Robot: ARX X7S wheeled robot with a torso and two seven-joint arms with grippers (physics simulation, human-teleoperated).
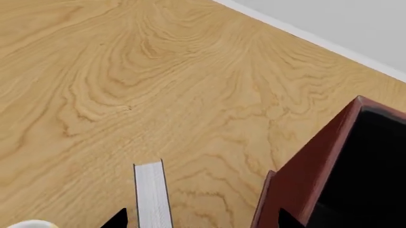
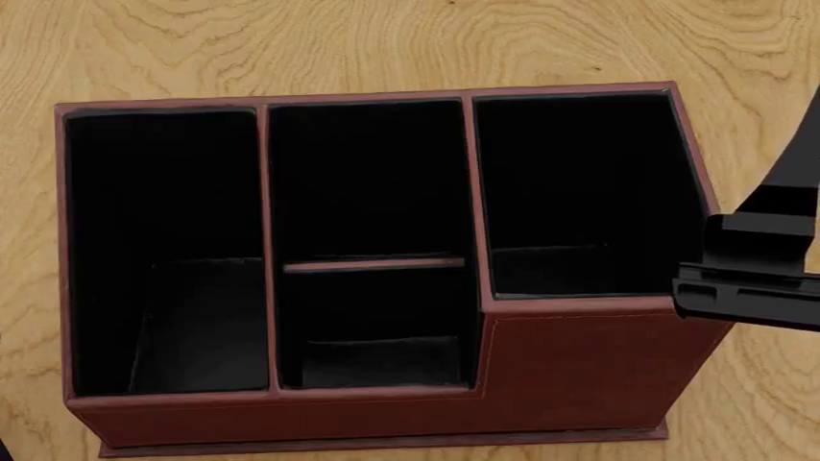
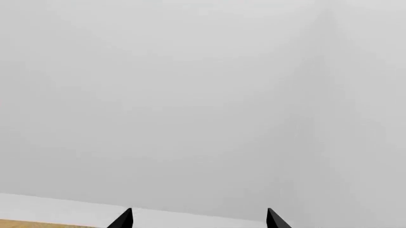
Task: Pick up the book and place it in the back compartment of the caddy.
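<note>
**Book not yet grasped; caddy cells all look empty**

Head view: dark red-brown leather-look rectangular caddy (image 2: 564,370) with black-lined cells fills the frame, sitting on light wood-grain counter (image 2: 384,43). Tall cell at left, middle column split by a low divider into far and near parts, far-right cell behind the stepped lower wall. No book visible in any cell, though the dark lining hides detail at the bottoms. Placement therefore judged not done.

Left wrist view: thin black hardcover book with white page edges (image 1: 152,194) seen as a pale strip with dark borders, standing edge-on on the counter, just beside the caddy's red-brown corner wall, apart from it. Left tool (image 1: 199,221) shows only two dark fingertips at the frame edge, spread wide, released; book strip lies between the tips in the picture but no contact visible, so no grasp. A pale rounded object at the frame corner, too cropped to identify.

Right wrist view: right tool (image 3: 199,219) tips spread, released, holding nothing, pointed at plain grey wall with a sliver of counter edge. Black right arm (image 2: 769,259) hangs by the caddy's right side in the head view.

Left to do, as judged: close on book, lift, carry over caddy, lower into back compartment. Essentially whole task remaining.
</note>
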